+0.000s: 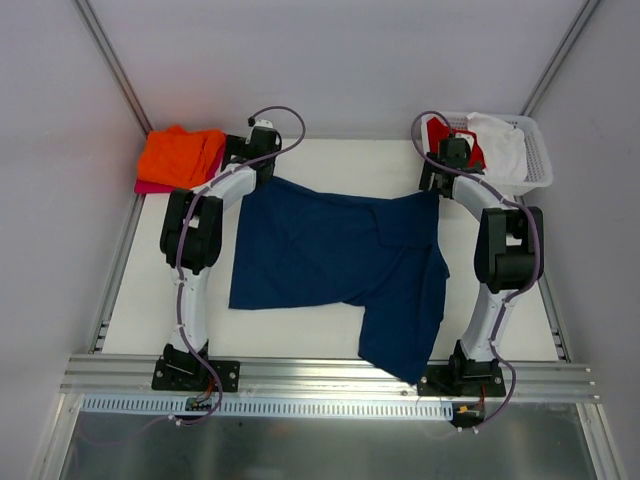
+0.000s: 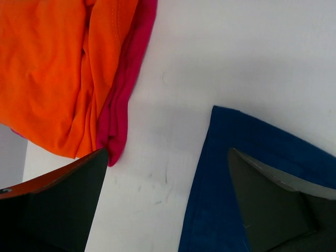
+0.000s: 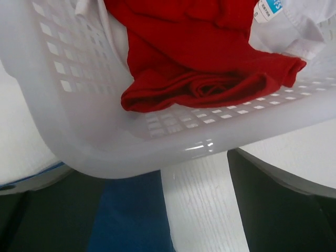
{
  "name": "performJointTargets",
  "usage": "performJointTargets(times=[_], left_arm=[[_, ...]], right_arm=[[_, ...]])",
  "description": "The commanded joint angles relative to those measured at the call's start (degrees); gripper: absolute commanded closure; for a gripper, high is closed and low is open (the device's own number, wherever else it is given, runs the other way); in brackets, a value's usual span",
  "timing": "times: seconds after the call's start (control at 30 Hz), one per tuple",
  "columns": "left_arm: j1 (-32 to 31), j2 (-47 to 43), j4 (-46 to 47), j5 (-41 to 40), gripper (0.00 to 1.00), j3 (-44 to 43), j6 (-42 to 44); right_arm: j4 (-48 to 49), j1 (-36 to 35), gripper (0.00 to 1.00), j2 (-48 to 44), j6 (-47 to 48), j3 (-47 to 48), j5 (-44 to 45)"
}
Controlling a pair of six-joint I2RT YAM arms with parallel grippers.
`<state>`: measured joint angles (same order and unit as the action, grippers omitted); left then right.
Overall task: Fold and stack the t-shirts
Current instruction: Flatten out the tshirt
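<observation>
Hovering at far-left corner of navy t-shirt [image 1: 330, 260]: left gripper [image 2: 167, 157], jaws spread wide, nothing between them. One jaw sits over shirt's edge, contact unclear. Right gripper [image 3: 157, 178] at navy's far-right corner, jaws also released, empty. Navy t-shirt lies spread on table [image 1: 300, 330] between both arms, creased, near-right part draped over table's near edge. Orange t-shirt [image 1: 180, 155] lies on magenta t-shirt [image 2: 126, 94], just beyond navy's far-left corner. Basket [image 3: 79, 105] beyond navy's far-right corner holds red t-shirt [image 3: 199, 58] and white t-shirt [image 1: 500, 145].

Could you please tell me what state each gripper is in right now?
Left gripper: open, holding nothing.
Right gripper: open, holding nothing.
</observation>
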<state>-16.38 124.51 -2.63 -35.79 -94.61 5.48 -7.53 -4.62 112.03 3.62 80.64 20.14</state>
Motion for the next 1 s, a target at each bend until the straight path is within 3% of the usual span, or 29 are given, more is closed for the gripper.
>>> performJointTargets(times=[0.0, 0.17, 0.37, 0.6, 0.77, 0.97], left_arm=[[0.91, 1.87, -2.20, -4.02, 0.01, -5.93, 3.66], [1.18, 0.92, -2.90, -5.78, 0.01, -8.32, 5.07], [-0.40, -11.11, -8.17, -1.22, 0.01, -3.41, -1.51], [-6.90, -18.85, -11.24, 2.12, 0.01, 7.50, -3.44], [-8.93, -20.97, -13.89, 8.45, 0.01, 12.78, -9.77], [-10.25, -24.40, -14.77, 6.79, 0.01, 19.88, -11.54]], right_arm=[[0.16, 0.58, 0.01, 1.87, 0.86, 8.29, 5.42], [-4.32, 0.58, 0.01, 1.53, 2.18, 14.53, 6.58], [-13.64, -0.47, 0.01, -7.33, 0.52, 15.87, 4.74], [-24.97, -1.00, 0.00, -20.26, -3.35, 5.16, 3.94], [-24.11, -1.00, 0.01, -28.96, -6.95, -7.85, -0.62], [-22.28, -1.09, 0.01, -33.89, -9.24, -18.13, -7.03]])
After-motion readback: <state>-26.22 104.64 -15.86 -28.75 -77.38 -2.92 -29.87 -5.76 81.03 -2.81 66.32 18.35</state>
